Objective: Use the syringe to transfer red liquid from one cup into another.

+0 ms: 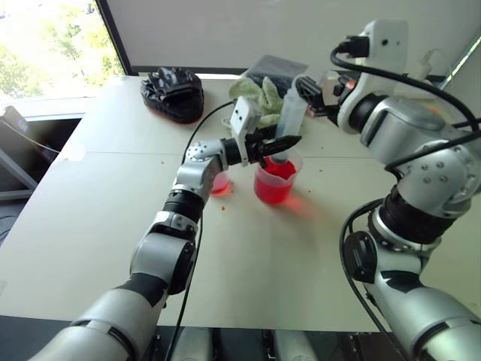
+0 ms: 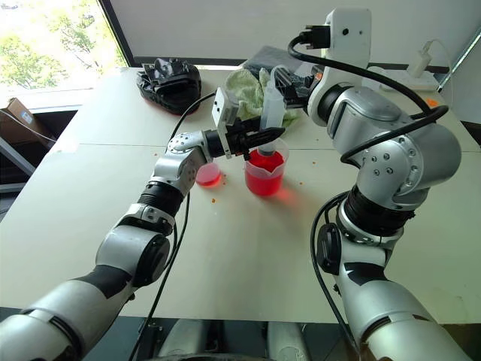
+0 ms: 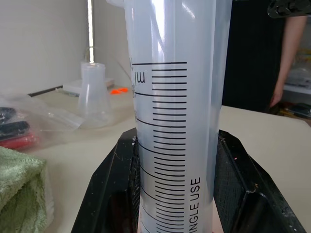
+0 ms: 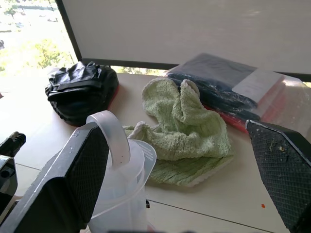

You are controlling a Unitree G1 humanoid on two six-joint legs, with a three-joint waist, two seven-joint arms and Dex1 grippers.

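Gripping syringe (image 3: 177,121), left claw (image 2: 264,138) | graduations legible; beaker (image 2: 265,171) beneath

near frame centre on the table (image 1: 90,226): the beaker (image 1: 276,183) holding red liquid (image 1: 272,188), with the smaller cup (image 1: 219,183) just left of it. standing upright in the beaker, the syringe (image 1: 291,114). behind the beaker, toward upper centre, a towel (image 1: 259,96), and behind that a flat bag (image 1: 276,69). at upper left, near the table's far edge, a dark pouch (image 1: 174,92).
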